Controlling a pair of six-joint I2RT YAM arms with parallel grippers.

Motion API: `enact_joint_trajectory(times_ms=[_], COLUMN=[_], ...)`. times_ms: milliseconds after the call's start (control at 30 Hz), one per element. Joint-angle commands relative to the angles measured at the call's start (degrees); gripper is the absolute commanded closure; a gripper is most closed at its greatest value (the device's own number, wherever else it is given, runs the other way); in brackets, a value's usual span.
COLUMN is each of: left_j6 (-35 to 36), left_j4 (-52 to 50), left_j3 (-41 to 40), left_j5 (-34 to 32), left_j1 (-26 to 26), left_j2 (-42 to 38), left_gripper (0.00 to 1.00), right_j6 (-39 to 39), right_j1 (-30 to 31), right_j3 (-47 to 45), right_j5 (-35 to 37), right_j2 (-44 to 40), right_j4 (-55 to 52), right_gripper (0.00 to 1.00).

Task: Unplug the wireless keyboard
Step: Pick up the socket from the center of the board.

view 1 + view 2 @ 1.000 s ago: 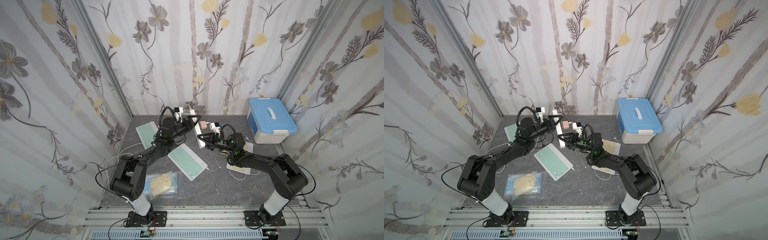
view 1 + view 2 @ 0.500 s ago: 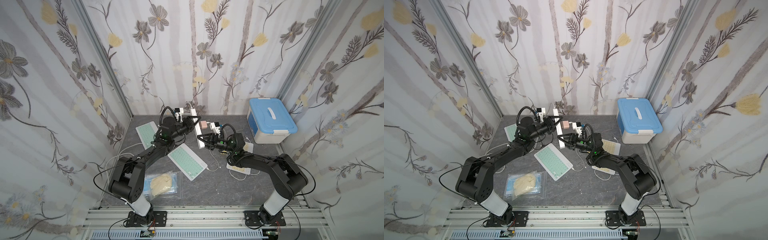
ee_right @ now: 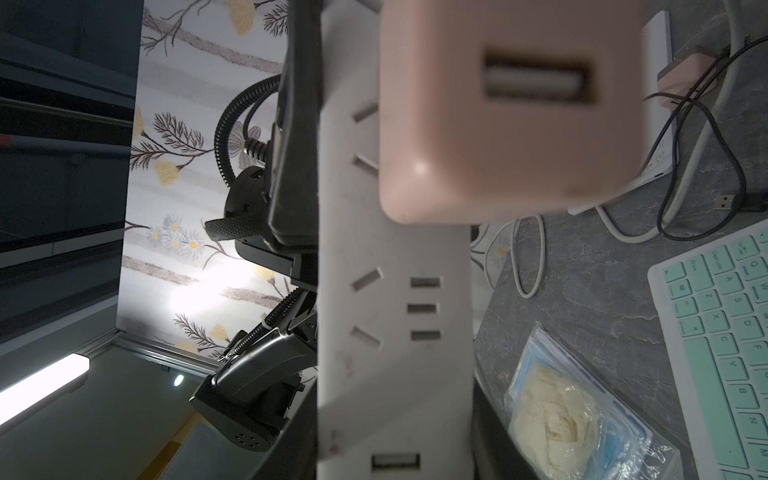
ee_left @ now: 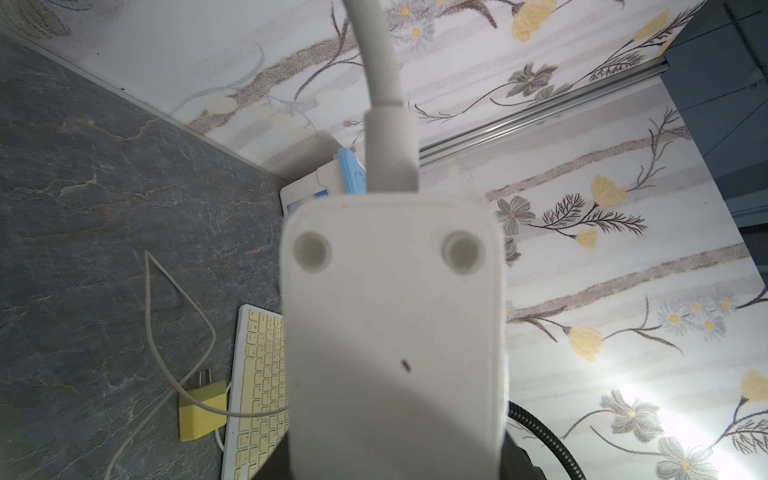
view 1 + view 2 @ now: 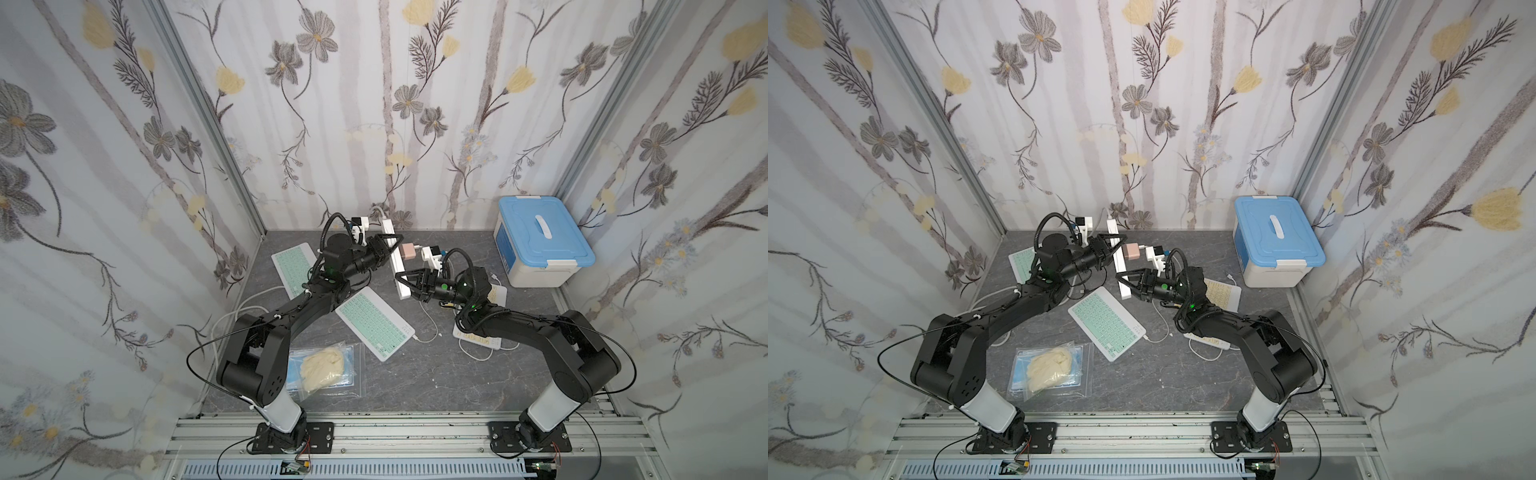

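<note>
A white power strip [image 5: 397,266] hangs in the air between my two grippers, and a pink charger [image 5: 408,251] is plugged into its side. My left gripper [image 5: 391,244] is shut on the strip's far, corded end. My right gripper [image 5: 405,281] is shut on its near end. The charger's USB port [image 3: 536,81] faces the right wrist camera and has nothing in it. A mint wireless keyboard [image 5: 374,322] lies flat below, with a white cable [image 5: 428,330] in its right end. In the left wrist view the strip's underside [image 4: 395,332] hides the jaws.
A second mint keyboard [image 5: 293,266] lies at the back left, and a yellow keyboard [image 5: 498,293] sits behind my right arm. A yellow charger [image 5: 478,338] lies under that arm. A bag of gloves [image 5: 322,368] is at the front left, a blue-lidded box [image 5: 540,241] at the back right.
My left gripper's jaws have closed onto the far end of the power strip. The strip, the right gripper and the keyboards stay where they were.
</note>
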Motion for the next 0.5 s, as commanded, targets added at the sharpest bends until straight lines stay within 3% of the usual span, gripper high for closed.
enact_joint_trajectory(times_ms=[0,67,267,467], left_j6=[7.22,7.1,5.62,4.88], left_j4=[-0.05,-0.24,0.37,0.87], left_j3=[0.27,0.37,0.06,-0.1], left_j5=[-1.94,-1.94,-1.86,-2.03], left_j1=[0.07,0.07,-0.37,-1.55], left_j2=[-0.54,-0.57,0.04,-0.24], left_gripper=[1.0,1.0,1.0,1.0], right_j6=[-1.41,-2.69,-6.52,2.41], right_j1=[-0.08,-0.11,-0.86,-1.62], right_j3=[-0.04,-0.29,-3.15,-7.71], right_j5=[2.46,3.06,8.15,15.31], right_j2=[-0.86,-1.32,-3.96,-0.81], right_j4=[0.29,-0.37,-0.13,14.57], right_gripper=[0.54,0.43,0.28,0.2])
